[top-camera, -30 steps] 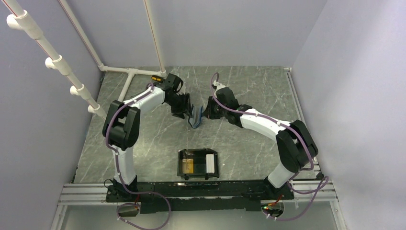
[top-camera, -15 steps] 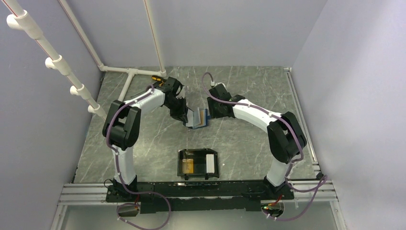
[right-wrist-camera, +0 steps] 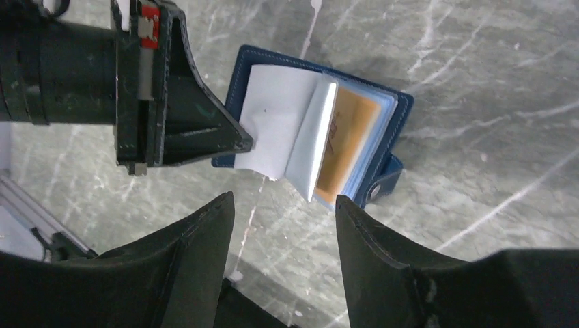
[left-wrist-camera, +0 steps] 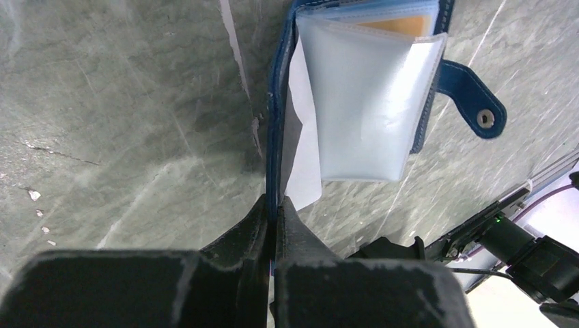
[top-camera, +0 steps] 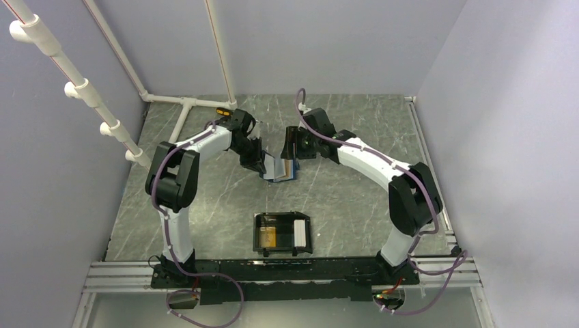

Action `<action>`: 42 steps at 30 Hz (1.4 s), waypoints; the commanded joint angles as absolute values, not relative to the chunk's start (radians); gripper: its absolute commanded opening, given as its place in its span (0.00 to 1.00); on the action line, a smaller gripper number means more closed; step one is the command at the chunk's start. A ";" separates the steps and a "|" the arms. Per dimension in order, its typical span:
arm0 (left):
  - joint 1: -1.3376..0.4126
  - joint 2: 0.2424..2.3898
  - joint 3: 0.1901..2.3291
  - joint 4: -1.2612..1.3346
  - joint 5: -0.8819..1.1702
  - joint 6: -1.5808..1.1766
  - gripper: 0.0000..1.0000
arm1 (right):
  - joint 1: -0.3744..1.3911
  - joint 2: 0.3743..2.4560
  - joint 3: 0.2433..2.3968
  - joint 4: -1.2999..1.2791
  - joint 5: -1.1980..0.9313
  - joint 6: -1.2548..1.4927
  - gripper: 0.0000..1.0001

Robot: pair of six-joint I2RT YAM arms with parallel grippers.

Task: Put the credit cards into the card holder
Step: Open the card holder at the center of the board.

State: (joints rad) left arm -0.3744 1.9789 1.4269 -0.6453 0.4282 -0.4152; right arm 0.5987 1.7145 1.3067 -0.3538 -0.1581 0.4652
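Note:
The card holder (top-camera: 255,236), a black tray with a white strip (top-camera: 298,234), stands near the arms' bases and has an orange credit card (top-camera: 267,236) in it. Farther back a dark blue wallet (top-camera: 281,169) lies open, its clear sleeves fanned (left-wrist-camera: 369,102), with another orange card (right-wrist-camera: 348,140) inside a sleeve. My left gripper (left-wrist-camera: 275,205) is shut on the edge of the wallet's blue cover (left-wrist-camera: 273,137), at its left side (top-camera: 261,167). My right gripper (right-wrist-camera: 284,197) hangs open above the wallet, touching nothing (top-camera: 290,147).
A white pipe frame (top-camera: 184,102) runs along the back left corner, with a small yellow and black object (top-camera: 222,109) beside it. Grey walls close the table on three sides. A metal rail (top-camera: 273,273) lines the near edge.
The right gripper let go of the wallet, opened and drew back. The left gripper closed on the wallet's cover, and the wallet went from held up by the right gripper to lying open.

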 commanded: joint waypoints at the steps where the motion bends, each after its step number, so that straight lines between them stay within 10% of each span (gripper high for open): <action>1: -0.374 2.004 1.431 -0.655 0.412 -0.417 0.00 | 0.563 1.763 1.287 -0.203 -0.311 0.534 0.58; 15: -0.369 2.042 1.443 -0.680 0.398 -0.411 0.00 | 0.550 1.850 1.238 -0.234 -0.167 0.458 0.64; 35: -0.368 2.051 1.434 -0.639 0.511 -0.415 0.00 | 0.466 1.767 1.026 0.133 -0.502 0.581 0.11; 42: -0.358 2.012 1.430 -0.622 0.533 -0.390 0.32 | 0.466 1.771 1.032 0.120 -0.497 0.578 0.00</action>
